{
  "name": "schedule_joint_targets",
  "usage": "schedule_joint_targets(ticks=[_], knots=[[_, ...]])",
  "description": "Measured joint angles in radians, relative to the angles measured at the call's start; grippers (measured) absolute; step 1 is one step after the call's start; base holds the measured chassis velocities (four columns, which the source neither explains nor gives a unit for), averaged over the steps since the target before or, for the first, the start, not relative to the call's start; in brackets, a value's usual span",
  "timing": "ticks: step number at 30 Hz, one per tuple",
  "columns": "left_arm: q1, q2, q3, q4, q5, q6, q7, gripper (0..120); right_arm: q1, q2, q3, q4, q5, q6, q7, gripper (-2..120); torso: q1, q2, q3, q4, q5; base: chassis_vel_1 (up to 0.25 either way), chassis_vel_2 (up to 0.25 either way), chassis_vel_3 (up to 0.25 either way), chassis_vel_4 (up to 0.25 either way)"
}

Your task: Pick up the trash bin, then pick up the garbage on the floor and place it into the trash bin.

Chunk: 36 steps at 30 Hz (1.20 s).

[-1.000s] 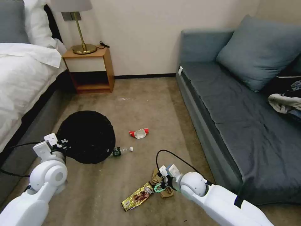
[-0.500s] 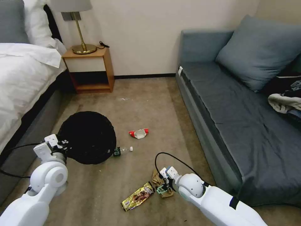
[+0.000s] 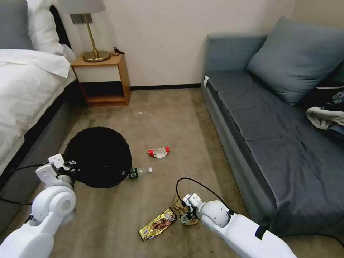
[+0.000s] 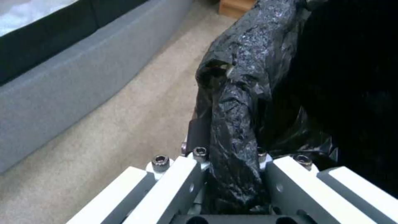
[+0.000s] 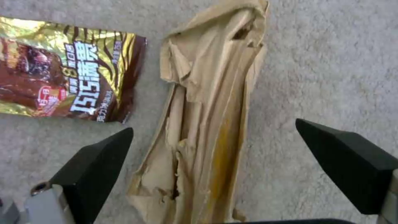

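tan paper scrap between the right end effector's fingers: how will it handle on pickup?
The tan paper scrap looks creased and torn, so probably floppy and very light; it may bend rather than lift flat. The open right end effector straddles it lying flat on the carpet, so the fingers may need to pinch a raised fold.

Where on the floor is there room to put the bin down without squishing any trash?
Bare carpet lies between the nightstand, sofa and red-and-white packet. It is crowded nearer the robot: bottle beside the trash bin, gold wrapper and paper scrap under the right gripper.
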Motion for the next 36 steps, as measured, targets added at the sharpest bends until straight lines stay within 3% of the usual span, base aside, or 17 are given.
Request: schedule_joint_targets(ticks=[5, 11, 13, 15, 18, 26, 29, 36], knots=[[0.000, -0.001, 0.002, 0.000, 0.000, -0.001, 0.000, 3, -0.002, 0.008, 0.002, -0.021, -0.012, 0.000, 0.001, 93, 0.000, 0.000, 0.000, 0.0000, 0.0000, 0.000, 0.000, 0.000, 0.000], [0.003, -0.005, 0.002, -0.007, 0.000, -0.002, 0.000, 3, -0.003, 0.018, 0.009, -0.043, -0.022, 0.000, 0.002, 73, 0.000, 0.000, 0.000, 0.0000, 0.0000, 0.000, 0.000, 0.000, 0.000], [0.008, -0.006, 0.000, -0.010, 0.001, -0.004, 0.000, 3, -0.004, 0.019, 0.013, -0.050, -0.026, 0.000, 0.000, 59, 0.000, 0.000, 0.000, 0.0000, 0.0000, 0.000, 0.000, 0.000, 0.000], [0.008, -0.006, 0.000, -0.011, 0.001, -0.004, 0.000, 3, -0.004, 0.019, 0.013, -0.050, -0.026, 0.000, -0.001, 57, 0.000, 0.000, 0.000, 0.0000, 0.0000, 0.000, 0.000, 0.000, 0.000], [0.012, -0.008, -0.004, -0.017, 0.003, -0.005, 0.000, 3, -0.014, 0.019, 0.022, -0.053, -0.037, 0.004, -0.007, 42, 0.000, 0.000, 0.000, 0.0000, 0.0000, 0.000, 0.000, 0.000, 0.000], [0.018, -0.008, -0.009, -0.024, 0.005, -0.006, 0.000, 3, -0.037, 0.006, 0.056, -0.024, -0.030, 0.013, -0.008, 21, 0.000, 0.000, 0.000, 0.0000, 0.0000, 0.000, 0.000, 0.000, 0.000], [0.029, -0.008, -0.018, -0.034, 0.006, -0.008, 0.000, 3, -0.060, -0.030, 0.149, 0.096, 0.040, 0.020, -0.003, 1, 0.000, 0.000, 0.000, 0.0000, 0.0001, 0.000, 0.000, 0.000, 0.000], [0.046, -0.009, -0.033, -0.052, 0.006, -0.009, 0.000, 3, -0.051, -0.113, 0.261, 0.289, 0.204, 0.075, 0.016, 0, 0.000, 0.000, 0.000, -0.0001, 0.0000, 0.000, 0.000, 0.000, 0.000]])
